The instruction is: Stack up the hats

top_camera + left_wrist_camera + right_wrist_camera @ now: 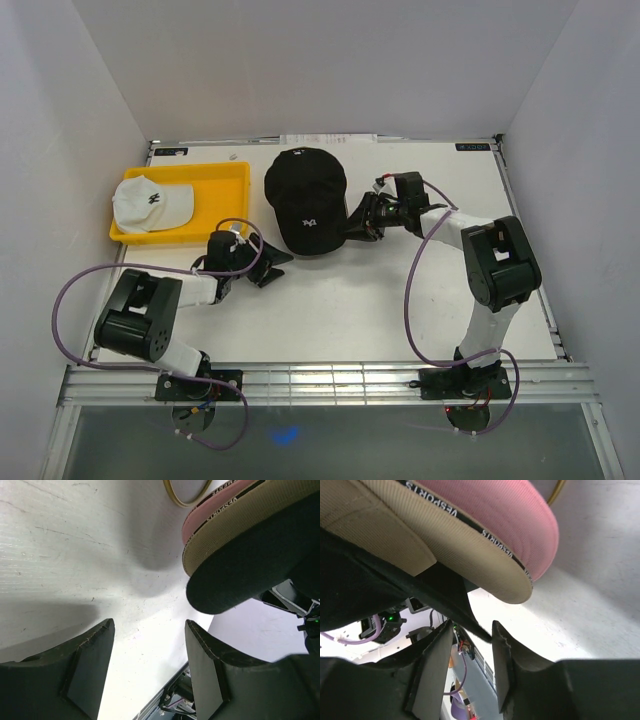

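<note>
While the black cap (305,200) crowned the pile (240,525) on the worktop (400,300), left hand (270,265) and right hand (355,228) stood parted, seemingly empty; the white cap (148,202), brim toward 3 o'clock in the yellow tray (225,175), lay at 10 o'clock from the nearer left hand

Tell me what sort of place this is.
Probably a robotics lab test cell: white table boxed by plain walls, left arm and right arm bolted at its near edge, black cap and yellow tray.

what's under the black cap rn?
Beneath the black cap the wrist views show a tan brim, then a pink brim, with gold wire beyond. From above, their crowns are covered.
</note>
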